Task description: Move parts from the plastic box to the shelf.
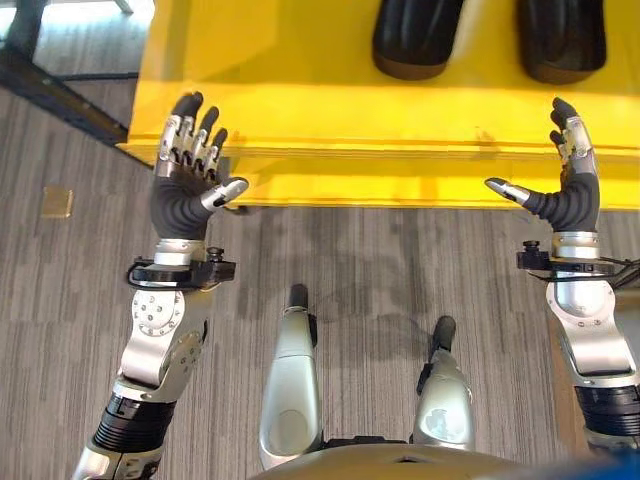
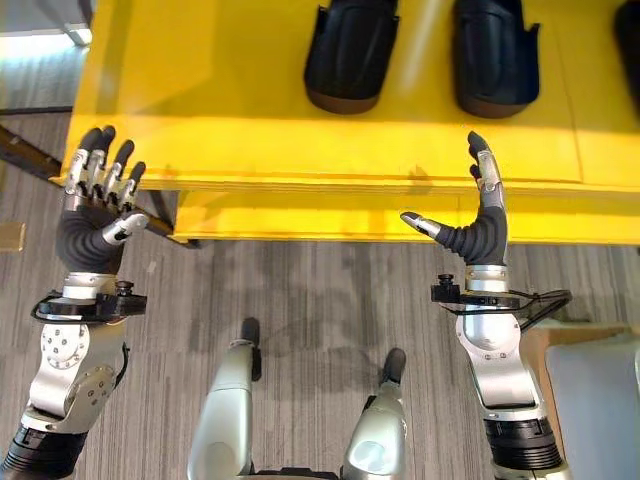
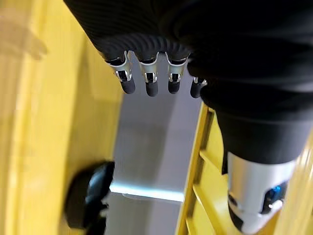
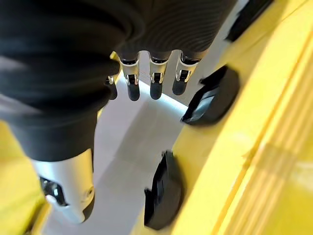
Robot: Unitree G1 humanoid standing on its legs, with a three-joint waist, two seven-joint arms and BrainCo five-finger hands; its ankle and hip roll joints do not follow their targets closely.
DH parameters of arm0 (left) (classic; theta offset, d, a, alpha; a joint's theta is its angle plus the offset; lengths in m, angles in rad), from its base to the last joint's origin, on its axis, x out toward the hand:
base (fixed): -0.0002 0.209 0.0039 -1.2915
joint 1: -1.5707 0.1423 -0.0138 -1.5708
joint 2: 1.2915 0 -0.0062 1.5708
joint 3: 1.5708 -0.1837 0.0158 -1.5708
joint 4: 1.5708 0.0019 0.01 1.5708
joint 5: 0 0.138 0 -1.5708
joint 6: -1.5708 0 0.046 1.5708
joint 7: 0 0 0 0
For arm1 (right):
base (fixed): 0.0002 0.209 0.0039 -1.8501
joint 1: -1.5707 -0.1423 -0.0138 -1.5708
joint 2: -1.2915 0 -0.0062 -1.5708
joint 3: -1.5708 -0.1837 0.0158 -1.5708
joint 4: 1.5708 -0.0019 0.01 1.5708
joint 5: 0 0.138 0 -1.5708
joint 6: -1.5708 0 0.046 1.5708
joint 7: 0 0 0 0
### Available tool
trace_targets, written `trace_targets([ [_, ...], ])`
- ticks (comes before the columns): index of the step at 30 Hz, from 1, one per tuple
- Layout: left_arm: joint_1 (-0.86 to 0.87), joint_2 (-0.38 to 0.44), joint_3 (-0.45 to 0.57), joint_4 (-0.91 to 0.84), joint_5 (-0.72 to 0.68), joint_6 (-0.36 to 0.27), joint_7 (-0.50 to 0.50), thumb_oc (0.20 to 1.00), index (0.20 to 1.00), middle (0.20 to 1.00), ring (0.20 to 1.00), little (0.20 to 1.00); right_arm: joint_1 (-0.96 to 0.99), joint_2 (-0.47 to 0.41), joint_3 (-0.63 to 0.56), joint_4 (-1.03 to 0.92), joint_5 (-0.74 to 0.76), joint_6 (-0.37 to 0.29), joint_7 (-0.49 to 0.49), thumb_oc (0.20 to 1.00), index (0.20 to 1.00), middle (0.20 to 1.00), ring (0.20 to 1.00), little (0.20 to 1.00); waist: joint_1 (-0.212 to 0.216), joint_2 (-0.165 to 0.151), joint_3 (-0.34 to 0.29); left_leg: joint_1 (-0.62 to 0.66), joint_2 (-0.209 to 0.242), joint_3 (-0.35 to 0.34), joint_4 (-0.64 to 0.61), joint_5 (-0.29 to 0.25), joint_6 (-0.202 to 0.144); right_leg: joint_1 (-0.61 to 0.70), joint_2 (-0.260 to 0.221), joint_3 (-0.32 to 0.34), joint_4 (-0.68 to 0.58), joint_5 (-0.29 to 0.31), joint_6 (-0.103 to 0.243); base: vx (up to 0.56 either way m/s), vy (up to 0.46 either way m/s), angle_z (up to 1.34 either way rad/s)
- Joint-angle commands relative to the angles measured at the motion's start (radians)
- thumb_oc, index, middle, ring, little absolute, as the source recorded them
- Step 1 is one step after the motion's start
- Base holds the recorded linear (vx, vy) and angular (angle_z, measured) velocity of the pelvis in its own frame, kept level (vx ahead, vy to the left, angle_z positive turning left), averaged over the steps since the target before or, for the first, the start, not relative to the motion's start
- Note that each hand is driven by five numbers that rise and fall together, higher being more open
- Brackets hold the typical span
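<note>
Hands open above yellow shelf

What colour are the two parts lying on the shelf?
Black parts on the yellow shelf, clearest in the right eye view.

I read this as a workshop or factory floor: a bright yellow metal shelf carries black moulded parts laid in a row, and below it I see grey striped industrial carpet flooring.
</note>
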Motion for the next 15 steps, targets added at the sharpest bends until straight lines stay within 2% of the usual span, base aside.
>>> trace_targets([
  [1,-0.02,-0.026,0.002,-0.045,-0.015,-0.088,-0.011,1.0,1.0,1.0,1.0,1.0,0.02,-0.02,-0.044,-0.045,0.093,-0.093,0.035,1.0,1.0,1.0,1.0,1.0,-0.026,0.007,-0.063,0.118,0.023,0.085,-0.188,0.112,0.01,0.061,0.007,0.006,0.15,-0.192,-0.003,-0.02,-0.003,-0.33],
  [3,-0.057,-0.045,-0.017,-0.056,-0.069,-0.088,-0.031,1.0,1.0,1.0,1.0,1.0,0.053,0.009,-0.034,-0.058,0.134,-0.104,0.063,1.0,1.0,1.0,1.0,1.0,-0.059,0.005,-0.067,0.141,0.042,0.102,-0.2,0.118,0.004,0.053,0.018,0.03,0.15,-0.189,-0.005,-0.03,-0.013,-0.33],
  [6,-0.09,-0.046,-0.028,-0.068,-0.082,-0.088,-0.04,1.0,1.0,1.0,1.0,1.0,0.065,0.013,-0.02,-0.066,0.135,-0.103,0.079,1.0,1.0,1.0,1.0,1.0,-0.079,0.007,-0.069,0.16,0.054,0.114,-0.212,0.123,0.0,0.047,0.026,0.049,0.149,-0.187,-0.007,-0.02,-0.004,-0.26],
  [11,-0.147,-0.034,-0.038,-0.065,-0.07,-0.094,-0.034,1.0,1.0,1.0,1.0,1.0,0.094,0.004,-0.01,-0.083,0.164,-0.1,0.11,1.0,1.0,1.0,1.0,1.0,-0.117,0.005,-0.079,0.208,0.085,0.148,-0.242,0.134,-0.01,0.041,0.046,0.09,0.145,-0.186,-0.011,0.01,-0.023,-0.31],
  [12,-0.188,-0.028,-0.046,-0.047,-0.046,-0.099,-0.013,1.0,1.0,1.0,1.0,1.0,0.092,0.008,0.0,-0.074,0.183,-0.101,0.112,1.0,1.0,1.0,1.0,1.0,-0.134,0.006,-0.084,0.222,0.094,0.162,-0.247,0.139,-0.014,0.039,0.052,0.105,0.145,-0.184,-0.013,0.02,-0.018,-0.17],
  [15,-0.222,-0.013,-0.049,-0.018,-0.007,-0.102,0.015,1.0,1.0,1.0,1.0,1.0,0.098,0.007,0.003,-0.072,0.181,-0.101,0.113,1.0,1.0,1.0,1.0,1.0,-0.146,0.007,-0.086,0.241,0.103,0.179,-0.263,0.144,-0.02,0.032,0.059,0.122,0.146,-0.183,-0.015,0.01,-0.017,-0.19],
])
